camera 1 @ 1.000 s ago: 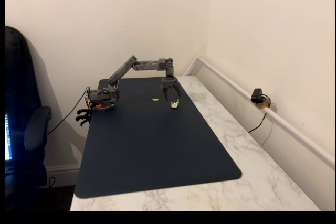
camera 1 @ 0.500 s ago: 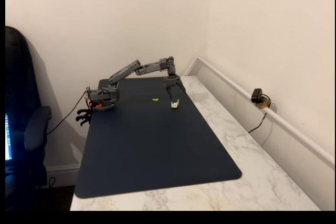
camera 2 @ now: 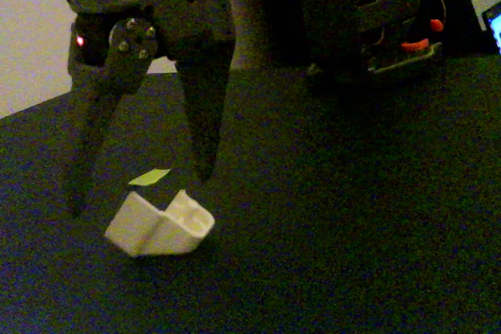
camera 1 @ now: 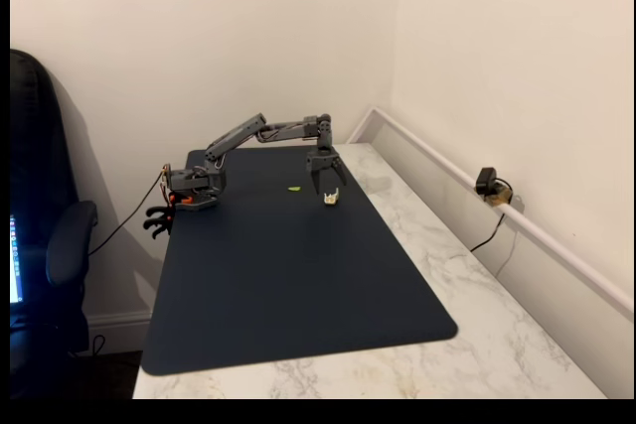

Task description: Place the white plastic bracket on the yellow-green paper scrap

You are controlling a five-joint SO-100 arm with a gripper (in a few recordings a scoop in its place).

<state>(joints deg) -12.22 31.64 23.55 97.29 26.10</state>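
Hovering spread pincer (camera 2: 141, 193) above white plastic bracket (camera 2: 160, 226), not touching.

My claw (camera 1: 325, 186) hangs with its fingers spread, tips pointing down just above the white plastic bracket (camera 1: 331, 198), which lies on the navy mat (camera 1: 288, 275) below me. The yellow-green paper scrap (camera 1: 294, 189) lies just left of my claw, apart from the bracket.
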